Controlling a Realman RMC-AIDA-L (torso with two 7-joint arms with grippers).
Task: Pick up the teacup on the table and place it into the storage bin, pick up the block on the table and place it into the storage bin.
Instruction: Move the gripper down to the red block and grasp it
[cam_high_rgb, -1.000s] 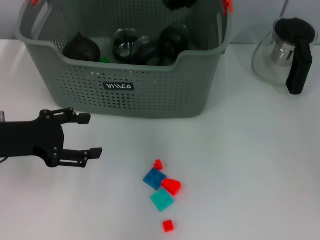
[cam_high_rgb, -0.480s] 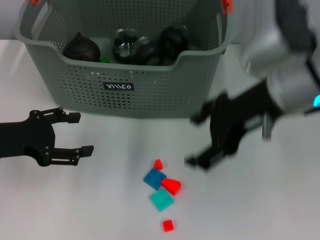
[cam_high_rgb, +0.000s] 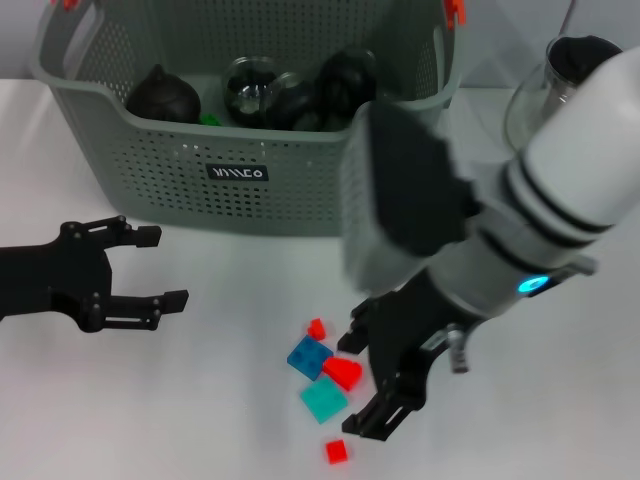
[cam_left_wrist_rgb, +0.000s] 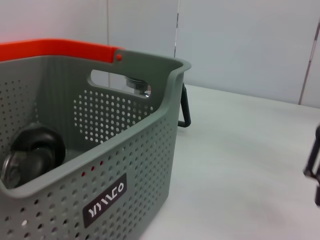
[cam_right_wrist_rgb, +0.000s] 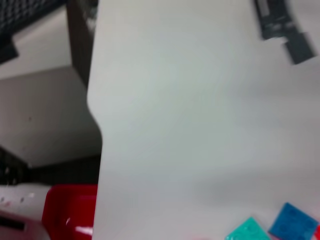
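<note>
Nearest us, the small red cube (cam_high_rgb: 337, 451) sits alone at the front of the bench (cam_high_rgb: 560, 400). Our right gripper (cam_high_rgb: 372, 385) hangs spread beside the block cluster, its two fingers over bare bench near the red wedge block (cam_high_rgb: 343, 372), with the teal block (cam_high_rgb: 323, 401), blue block (cam_high_rgb: 308, 356) and a tiny red piece (cam_high_rgb: 316, 328) crowded against it. We judge the block pick is in hand: the blocks are packed tight, so we should centre on one block only, come straight down and clench slowly so neighbours don't get dragged. Left gripper (cam_high_rgb: 135, 268) waits released, empty, low over the bench well left of the blocks. Behind sits the storage bin (cam_high_rgb: 300, 190), dark round items already inside; teacup not identifiable among them. Glass teapot (cam_high_rgb: 570, 105) stands far right, clear of the lift path.
</note>
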